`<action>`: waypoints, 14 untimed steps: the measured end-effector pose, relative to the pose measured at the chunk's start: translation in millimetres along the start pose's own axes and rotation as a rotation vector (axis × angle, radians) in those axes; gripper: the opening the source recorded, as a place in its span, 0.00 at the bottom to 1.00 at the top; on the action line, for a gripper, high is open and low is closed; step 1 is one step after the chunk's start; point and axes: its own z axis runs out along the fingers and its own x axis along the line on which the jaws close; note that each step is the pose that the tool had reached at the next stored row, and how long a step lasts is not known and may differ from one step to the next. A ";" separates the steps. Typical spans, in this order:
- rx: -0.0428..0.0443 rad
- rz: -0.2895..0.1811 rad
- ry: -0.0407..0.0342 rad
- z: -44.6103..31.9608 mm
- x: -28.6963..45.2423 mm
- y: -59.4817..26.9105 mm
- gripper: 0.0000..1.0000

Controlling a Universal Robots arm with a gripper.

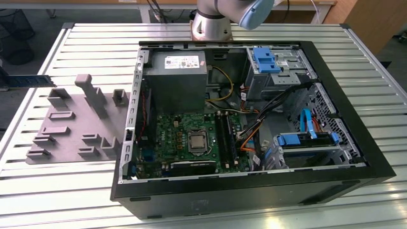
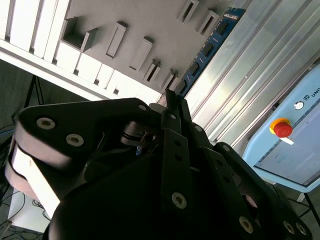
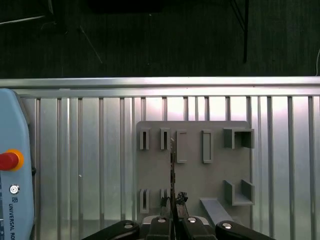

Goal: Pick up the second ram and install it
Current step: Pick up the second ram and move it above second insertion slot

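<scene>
Clamped shut on the second ram (image 3: 172,165), the hand (image 3: 172,201) in the first wrist view has its two dark fingers (image 3: 164,202) pressed close on either side of the stick. The stick is seen edge-on as a thin line. Behind it lies a grey holder plate (image 3: 200,175) with narrow slots, resting on the slatted metal bench (image 3: 75,150). The stick does not touch the plate. A light-blue pendant (image 3: 15,200) with a red button (image 3: 6,161) lies on the bench beside the plate.

In the second wrist view the hand (image 2: 172,100) is large and black in the foreground. The second ram (image 2: 210,47) runs straight out from its fingertips, its blue face and dark chips showing, with the grey holder plate (image 2: 125,20) and the bench (image 2: 250,75) beyond. The pendant (image 2: 295,140) sits nearby.

In the exterior view the second ram (image 1: 30,80) is at the far upper left of the frame, level, broad face to the camera. It is just past the grey holder plate (image 1: 70,124) and well apart from the open computer case (image 1: 375,157). The case lies on the bench (image 1: 95,43) with its motherboard (image 1: 184,138) exposed. The arm base (image 1: 213,24) stands at the top centre.
</scene>
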 end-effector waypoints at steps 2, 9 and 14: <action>-0.0001 0.000 0.0002 -0.2 0.0 0.0 0.14; 0.0000 0.000 0.0002 -0.2 -0.1 -2.6 0.14; 0.0000 0.000 0.0002 -0.2 -0.2 -6.8 0.14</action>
